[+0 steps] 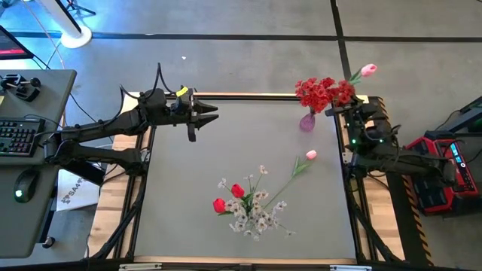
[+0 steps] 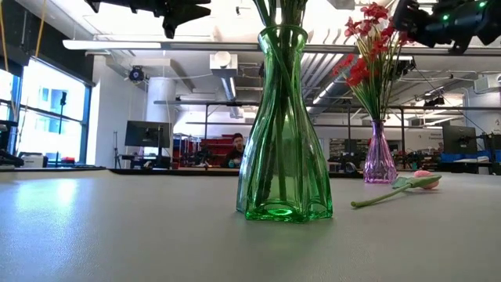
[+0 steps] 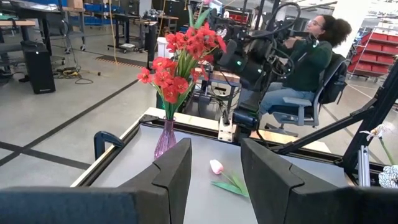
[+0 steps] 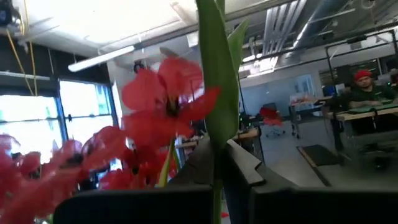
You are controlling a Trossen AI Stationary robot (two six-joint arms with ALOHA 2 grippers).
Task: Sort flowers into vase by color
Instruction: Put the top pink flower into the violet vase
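A purple vase [image 1: 307, 122] [image 3: 165, 138] [image 2: 380, 160] stands near the table's far right corner and holds red blossom clusters [image 1: 324, 92] [image 4: 165, 102]. My right gripper [image 1: 336, 110] [image 4: 217, 177] is beside those blossoms, shut on a pink tulip [image 1: 368, 70]. A green vase [image 2: 282, 125] stands at the table's middle near side with white sprays [image 1: 260, 214] and red tulips [image 1: 228, 197]. Another pink tulip [image 1: 311, 155] [image 2: 423, 180] [image 3: 216, 166] lies flat on the table. My left gripper [image 1: 202, 114] [image 3: 214, 168] hangs open over the far left part. My right gripper pinches the pink tulip's green stem and leaf [image 4: 217, 124] between its two fingers [image 4: 249, 165], which lie across the stem. The tulip is lifted clear of the table. Its blossom [image 1: 368, 70] sticks out beyond the red clusters, past the table's far right corner.
The table has a wooden rim [image 1: 248, 95]. A desk with a keyboard [image 1: 16, 137] stands off the left side, and red equipment [image 1: 444, 169] off the right. A person [image 3: 308, 59] sits in a chair beyond the table's right side. Bare tabletop [image 1: 188, 173] lies left of the green vase.
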